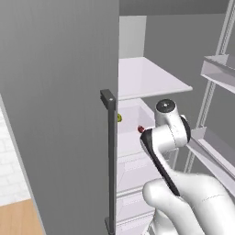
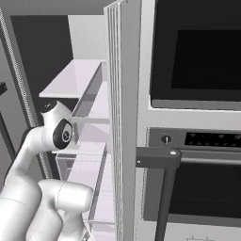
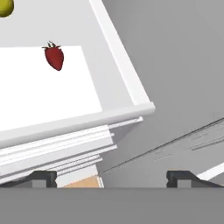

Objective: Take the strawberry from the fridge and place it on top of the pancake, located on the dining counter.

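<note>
Strawberry point(image 3: 54, 57) lies on the white fridge shelf point(image 3: 78, 120), its leafy cap pointing away from the hand, well beyond and left of the gripper point(image 3: 111, 177), whose fingers are spread wide and empty.

One strawberry point(image 3: 54, 57) lies on a white shelf point(image 3: 65, 118) inside the fridge point(image 1: 59, 114), and one yellow fruit point(image 3: 5, 7) sits near it on the same shelf, partly cut off at the edge of the hand view. Looking over the arm from the left, I count two white shelves in the fridge body, with at least two drawer fronts point(image 1: 133, 172) stacked below. One dark bar handle point(image 1: 110, 160) runs down the open door. Beside the fridge stands one black-glass oven point(image 2: 197, 117), with one knob point(image 2: 165, 139) on its panel.
</note>
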### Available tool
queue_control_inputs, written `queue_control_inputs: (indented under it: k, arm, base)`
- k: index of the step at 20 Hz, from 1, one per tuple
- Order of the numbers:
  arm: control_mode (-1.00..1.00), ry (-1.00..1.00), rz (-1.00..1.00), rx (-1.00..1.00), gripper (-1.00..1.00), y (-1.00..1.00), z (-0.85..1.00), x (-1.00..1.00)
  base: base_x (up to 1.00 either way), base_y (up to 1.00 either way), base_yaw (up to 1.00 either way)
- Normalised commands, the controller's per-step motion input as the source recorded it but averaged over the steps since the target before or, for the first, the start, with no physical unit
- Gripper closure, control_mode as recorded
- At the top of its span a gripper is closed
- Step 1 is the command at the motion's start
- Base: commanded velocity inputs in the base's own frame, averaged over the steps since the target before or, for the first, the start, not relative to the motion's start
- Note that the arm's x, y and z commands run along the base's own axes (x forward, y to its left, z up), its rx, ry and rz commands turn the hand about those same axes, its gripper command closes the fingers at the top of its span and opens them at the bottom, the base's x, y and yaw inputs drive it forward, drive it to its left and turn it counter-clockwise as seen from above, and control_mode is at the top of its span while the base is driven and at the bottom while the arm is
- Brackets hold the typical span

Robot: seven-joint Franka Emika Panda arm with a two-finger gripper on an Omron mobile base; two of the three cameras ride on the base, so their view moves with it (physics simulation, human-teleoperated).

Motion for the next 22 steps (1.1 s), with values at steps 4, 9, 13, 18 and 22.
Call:
queue_control_inputs:
  k: [4, 9, 13, 18, 22]
  arm:
    - [-1.00, 0.10, 0.00, 0.00, -1.00, 0.21, -0.25, 0.95]
    - [-1.00, 0.02, 0.00, 0.00, -1.00, 0.13, -0.59, 0.67]
    - [-1.00, 0.01, 0.01, 0.00, -1.00, 0.04, -0.26, 0.54]
    - [-1.00, 0.00, 0.02, 0.00, -1.00, -0.02, 0.00, 0.33]
    - [-1.00, 0.00, 0.03, 0.00, -1.00, -0.05, -0.08, 0.18]
  base:
    - [0.00, 0.00, 0.00]
    - [0.00, 0.00, 0.00]
    - [0.00, 0.00, 0.00]
    - [0.00, 0.00, 0.00]
    - [0.00, 0.00, 0.00]
